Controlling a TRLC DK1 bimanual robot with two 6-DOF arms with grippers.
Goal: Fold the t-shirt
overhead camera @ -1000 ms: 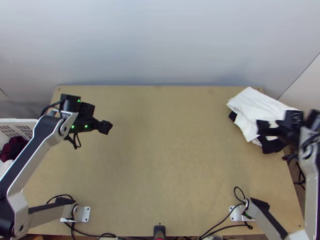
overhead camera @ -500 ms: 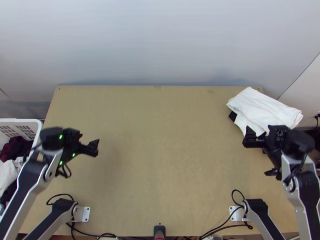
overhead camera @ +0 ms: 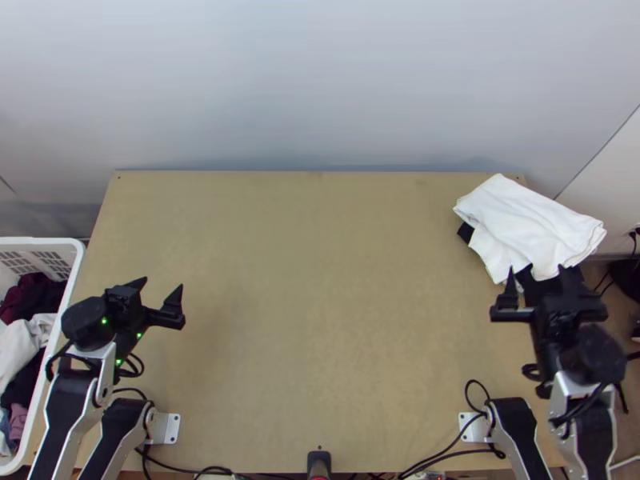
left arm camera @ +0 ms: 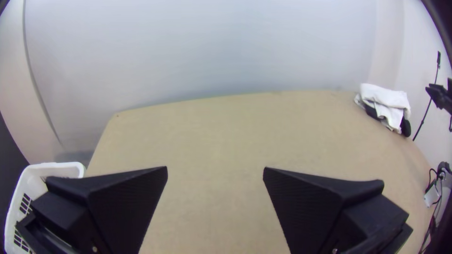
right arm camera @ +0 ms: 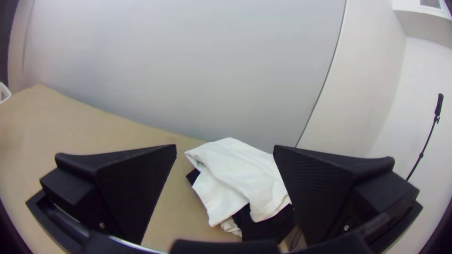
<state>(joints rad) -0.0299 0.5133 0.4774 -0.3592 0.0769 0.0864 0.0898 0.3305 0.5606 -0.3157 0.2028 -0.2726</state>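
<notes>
In the top view a white cloth (overhead camera: 528, 224) lies loosely folded at the table's far right corner, on top of black cloth (overhead camera: 465, 233). My right gripper (overhead camera: 536, 280) stands open at the near side of this pile, nothing between its fingers. At the table's left side my left gripper (overhead camera: 160, 292) is open and holds nothing. The left wrist view has the left gripper (left arm camera: 215, 171) with fingers wide apart and the white cloth (left arm camera: 386, 99) far off. In the right wrist view the white cloth (right arm camera: 240, 174) shows beyond the open right gripper (right arm camera: 225, 149).
A white basket (overhead camera: 70, 296) with dark, white and other clothes stands at the table's left edge. The bare wooden table (overhead camera: 320, 304) spreads between the arms. Black cables (overhead camera: 436, 452) lie along the near edge, and a pale wall rises behind the table.
Both arms have drawn back toward the near edge, the left one also a little leftward. The right gripper has come away from over the white cloth, which has stayed in place.
</notes>
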